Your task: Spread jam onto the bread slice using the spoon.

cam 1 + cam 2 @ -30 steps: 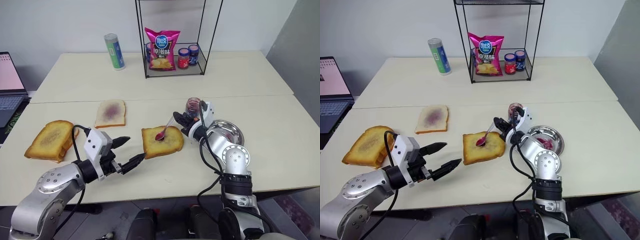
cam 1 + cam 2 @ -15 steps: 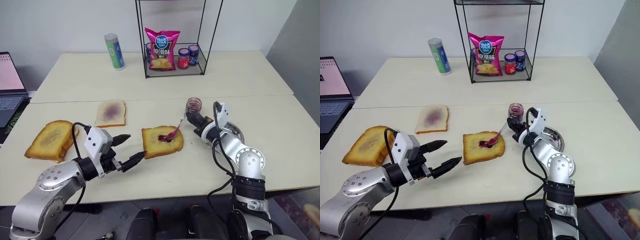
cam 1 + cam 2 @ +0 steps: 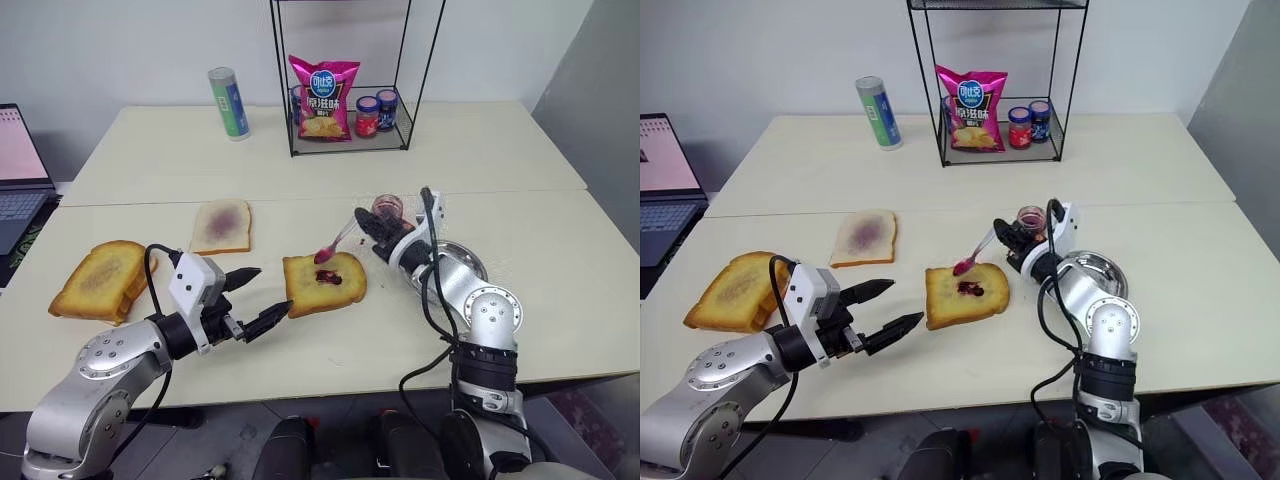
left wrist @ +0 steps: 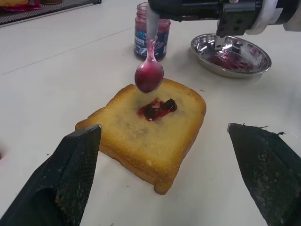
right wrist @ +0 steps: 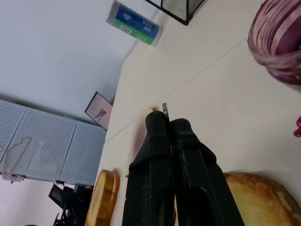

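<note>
Pale cream counter against a plain white wall in an evenly lit room.

The counter (image 3: pixel 300 160) is made of two cream-coloured tops pushed together, with a thin seam running across between them. Behind it stands a bare white wall (image 3: pixel 130 50). At the right edge a grey panel (image 3: pixel 600 90) slants down beside the counter. A black wire shelf rack (image 3: pixel 350 75) stands at the back centre of the counter, near the wall. At the far left, an open laptop (image 3: pixel 20 175) sits on a separate surface beside the counter. In the right wrist view, a white perforated panel (image 5: pixel 42 141) is visible further off in the room. The light is soft, with faint shadows.
</note>
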